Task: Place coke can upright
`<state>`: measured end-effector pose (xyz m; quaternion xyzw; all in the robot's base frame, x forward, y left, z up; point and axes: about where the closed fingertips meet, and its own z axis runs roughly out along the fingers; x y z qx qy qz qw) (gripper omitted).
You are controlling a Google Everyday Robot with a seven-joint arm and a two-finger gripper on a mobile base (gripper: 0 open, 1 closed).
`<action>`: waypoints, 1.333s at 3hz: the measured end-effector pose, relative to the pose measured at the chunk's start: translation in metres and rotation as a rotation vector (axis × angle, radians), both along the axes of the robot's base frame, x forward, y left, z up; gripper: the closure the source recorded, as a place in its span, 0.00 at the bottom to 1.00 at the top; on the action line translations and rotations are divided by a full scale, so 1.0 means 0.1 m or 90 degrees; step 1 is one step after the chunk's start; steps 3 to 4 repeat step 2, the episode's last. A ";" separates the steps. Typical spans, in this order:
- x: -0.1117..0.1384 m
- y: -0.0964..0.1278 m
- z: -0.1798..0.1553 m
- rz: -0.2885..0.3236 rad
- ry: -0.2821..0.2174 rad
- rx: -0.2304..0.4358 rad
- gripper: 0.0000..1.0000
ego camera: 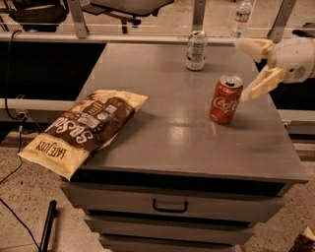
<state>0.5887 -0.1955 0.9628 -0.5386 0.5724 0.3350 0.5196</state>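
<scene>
Coke can (226, 100) upright on the desk (162, 118).
Its long axis is vertical, top up; our hand (242, 70) gapes wide just beside it.

An office or lab work room, not a home.

A grey metal drawer cabinet serves as the table (162, 142), with a handle (170, 205) on its top drawer. Behind it are a swivel chair (125, 7) and slanted metal desk legs (77, 18). Black cables (5, 83) hang down to a speckled hard floor (24, 206). The pale pincer (242, 69) of a robot arm hangs over the table's right side, fingers spread apart.
</scene>
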 end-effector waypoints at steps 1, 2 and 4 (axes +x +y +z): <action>0.03 -0.14 0.12 -0.018 -0.020 -0.021 0.00; 0.03 -0.10 0.09 -0.012 -0.015 -0.016 0.00; 0.03 -0.10 0.09 -0.012 -0.015 -0.016 0.00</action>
